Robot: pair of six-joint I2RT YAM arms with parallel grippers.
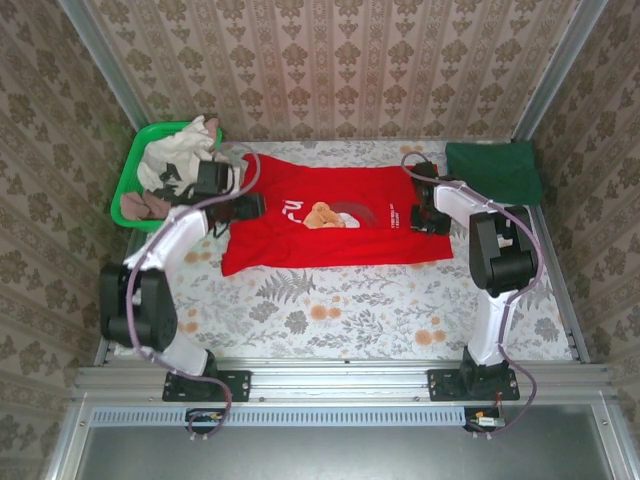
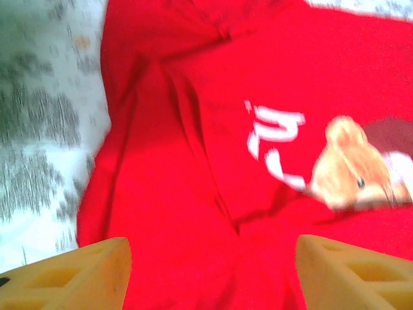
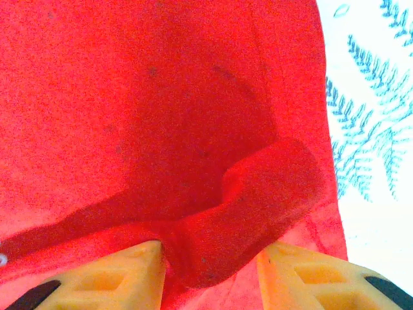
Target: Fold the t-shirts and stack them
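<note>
The red t-shirt (image 1: 330,245) lies spread flat across the middle of the table, teddy-bear print (image 2: 348,161) and white lettering (image 2: 274,129) facing up. My left gripper (image 1: 245,207) hovers over the shirt's left end. In the left wrist view it (image 2: 211,250) is open, its fingers wide apart above smooth red cloth with nothing between them. My right gripper (image 1: 428,218) is at the shirt's right end. In the right wrist view it (image 3: 210,253) is part open around a raised fold of the red cloth (image 3: 271,194). The dark green t-shirt (image 1: 495,170) lies folded at the back right corner.
A green basket (image 1: 130,175) holding pale and dark garments stands at the back left. The floral tablecloth (image 1: 330,310) stretches bare in front of the red shirt. Patterned walls close in the back and both sides.
</note>
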